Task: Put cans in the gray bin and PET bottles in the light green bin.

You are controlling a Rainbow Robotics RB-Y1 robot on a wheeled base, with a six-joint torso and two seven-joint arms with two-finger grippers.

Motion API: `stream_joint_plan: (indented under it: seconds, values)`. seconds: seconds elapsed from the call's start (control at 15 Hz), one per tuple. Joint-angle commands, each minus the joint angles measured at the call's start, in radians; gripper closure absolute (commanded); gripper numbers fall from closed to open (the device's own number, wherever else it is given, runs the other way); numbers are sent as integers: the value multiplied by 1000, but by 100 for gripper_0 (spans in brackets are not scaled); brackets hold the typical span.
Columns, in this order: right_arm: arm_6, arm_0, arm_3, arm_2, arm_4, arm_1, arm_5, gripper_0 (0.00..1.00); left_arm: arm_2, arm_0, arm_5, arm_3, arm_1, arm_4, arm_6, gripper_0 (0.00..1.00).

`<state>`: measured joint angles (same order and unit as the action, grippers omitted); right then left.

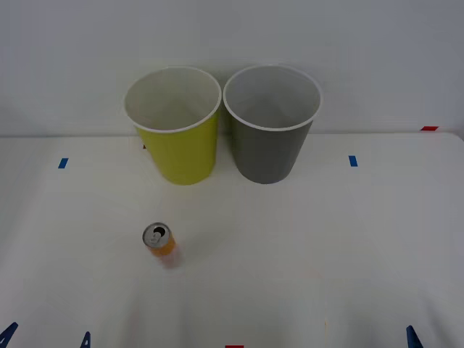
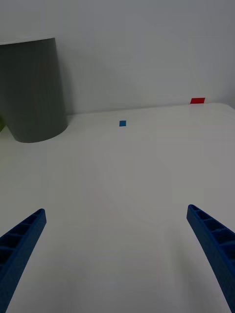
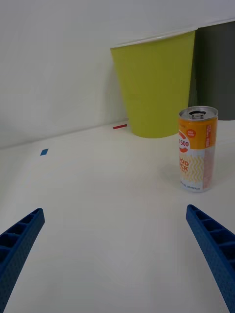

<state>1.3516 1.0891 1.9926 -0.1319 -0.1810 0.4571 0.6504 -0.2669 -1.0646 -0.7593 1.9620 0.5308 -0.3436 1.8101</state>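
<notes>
Your can (image 1: 159, 240) stands upright on the counter (image 1: 304, 239), in front of the green bin (image 1: 177, 138); left gripper (image 3: 115, 259) is nearer, fingers wide. Right gripper (image 2: 115, 259) also gapes, empty.

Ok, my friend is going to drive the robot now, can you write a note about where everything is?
Left gripper: open, holding nothing, low at the table's near edge, facing the can.
Right gripper: open, holding nothing, parked low on the right side.
Orange can: standing upright on the table, in front of the light green bin.
Gray bin: beside the green one, to its right.
Done: nothing yet.
Left: pick up the can and drop it in the gray bin.
</notes>
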Motion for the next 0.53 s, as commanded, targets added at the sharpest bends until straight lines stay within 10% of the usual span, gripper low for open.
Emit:
stream_joint_plan:
  seconds: [0.07, 0.53]
  values:
    - [0, 0, 0, 0, 0, 0, 0, 0, 0, 0, 0, 0, 0, 0, 0, 0]
    - [0, 0, 0, 0, 0, 0, 0, 0, 0, 0, 0, 0, 0, 0, 0, 0]
